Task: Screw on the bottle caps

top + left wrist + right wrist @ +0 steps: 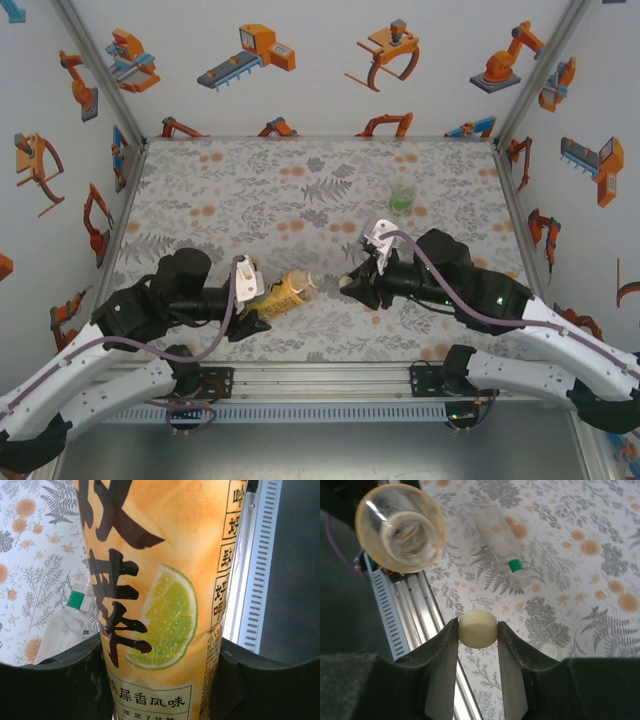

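Left claw (160, 672) tight around the amber bottle (165, 580), right claw (477, 627) nearly closed on the pale yellowish cap (478, 631)

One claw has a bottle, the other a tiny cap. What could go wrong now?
The pale yellowish cap, pinched by its sides in the right gripper, could pop out. It is not lined up with the open amber bottle, so it might thread crooked. The bottle could twist in the left gripper.

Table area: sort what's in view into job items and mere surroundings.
Job:
amber bottle, in left gripper
pale cap, in right gripper
clear bottle, lying down
greenish bottle
white cap

Surroundings:
floral table cover
robot stickers on walls
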`<state>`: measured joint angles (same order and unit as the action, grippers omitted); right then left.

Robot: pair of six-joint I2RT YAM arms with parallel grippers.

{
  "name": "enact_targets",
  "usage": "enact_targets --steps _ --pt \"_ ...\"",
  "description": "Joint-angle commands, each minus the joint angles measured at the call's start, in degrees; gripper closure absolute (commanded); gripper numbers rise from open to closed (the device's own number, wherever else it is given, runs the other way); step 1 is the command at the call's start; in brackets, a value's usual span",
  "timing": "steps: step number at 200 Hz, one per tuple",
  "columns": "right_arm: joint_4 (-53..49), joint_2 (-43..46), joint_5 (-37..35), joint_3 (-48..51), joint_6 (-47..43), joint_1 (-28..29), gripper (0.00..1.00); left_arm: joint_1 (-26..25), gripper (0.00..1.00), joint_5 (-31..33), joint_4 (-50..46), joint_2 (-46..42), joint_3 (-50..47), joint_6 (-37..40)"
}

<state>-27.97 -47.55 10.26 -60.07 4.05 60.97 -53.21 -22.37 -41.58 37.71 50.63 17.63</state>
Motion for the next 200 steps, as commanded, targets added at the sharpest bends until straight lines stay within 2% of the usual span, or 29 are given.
enact_targets --steps 1,59,200 --pt "0.19 0.32 11.4 -3.45 -8.77 0.32 0.96 0.12 1.0 -2.94 -3.66 1.68 3.12 7.33" --pt "4.82 -0.67 20.75 -4.75 -15.8 0.32 0.99 -0.06 1.0 -3.97 -7.77 5.41 6.62 13.39" --pt "4.75 -4.43 22.78 -6.41 -17.49 0.35 1.0 -0.67 1.0 -5.99 -7.81 6.94 7.99 15.54"
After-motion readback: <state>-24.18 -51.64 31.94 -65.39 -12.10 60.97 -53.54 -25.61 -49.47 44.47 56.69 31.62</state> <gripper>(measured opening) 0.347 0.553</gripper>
